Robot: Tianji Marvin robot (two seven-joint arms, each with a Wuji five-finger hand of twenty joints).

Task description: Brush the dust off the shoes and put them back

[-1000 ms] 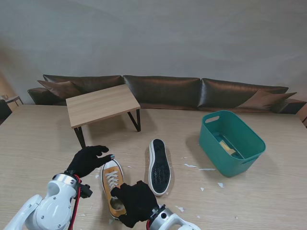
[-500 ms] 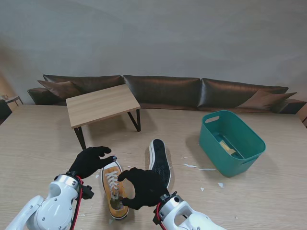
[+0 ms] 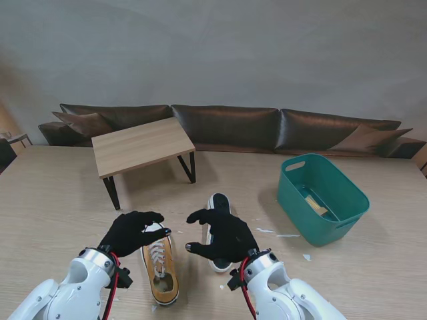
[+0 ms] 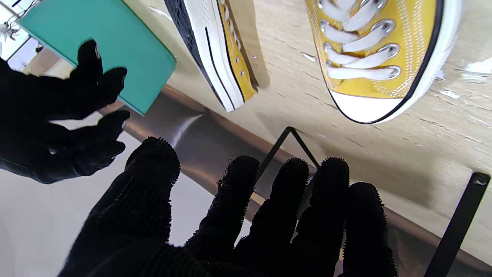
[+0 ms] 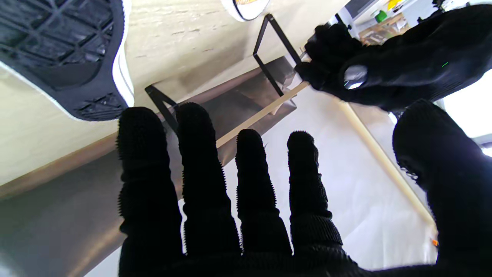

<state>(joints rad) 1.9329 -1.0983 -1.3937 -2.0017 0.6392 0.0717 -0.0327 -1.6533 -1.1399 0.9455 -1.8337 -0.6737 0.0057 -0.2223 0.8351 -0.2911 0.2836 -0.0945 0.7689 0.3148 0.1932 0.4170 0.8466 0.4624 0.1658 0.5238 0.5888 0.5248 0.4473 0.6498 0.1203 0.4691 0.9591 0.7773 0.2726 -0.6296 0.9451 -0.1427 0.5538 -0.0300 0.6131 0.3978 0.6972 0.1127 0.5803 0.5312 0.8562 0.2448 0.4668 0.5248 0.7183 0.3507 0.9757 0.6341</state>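
Black-gloved left hand (image 3: 131,232) lower left of frame, fingers spread, empty, covering toe of upright yellow shoe (image 3: 160,275). Right hand (image 3: 225,235) lower centre, fingers apart, empty, hiding most of second shoe (image 3: 217,201) lying upside down, sole showing. Green bin (image 3: 321,197) right; contents unclear. Small wooden table (image 3: 139,145) upper left.

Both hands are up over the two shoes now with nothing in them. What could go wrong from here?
1. The tipped shoe lies upside down, sole facing up; a grasp on the sole edge may slip or roll it.
2. Both open hands are close together; the left hand, over the upright shoe, could collide with the right.
3. The only possible brush sits in the green bin, too unclear to tell.
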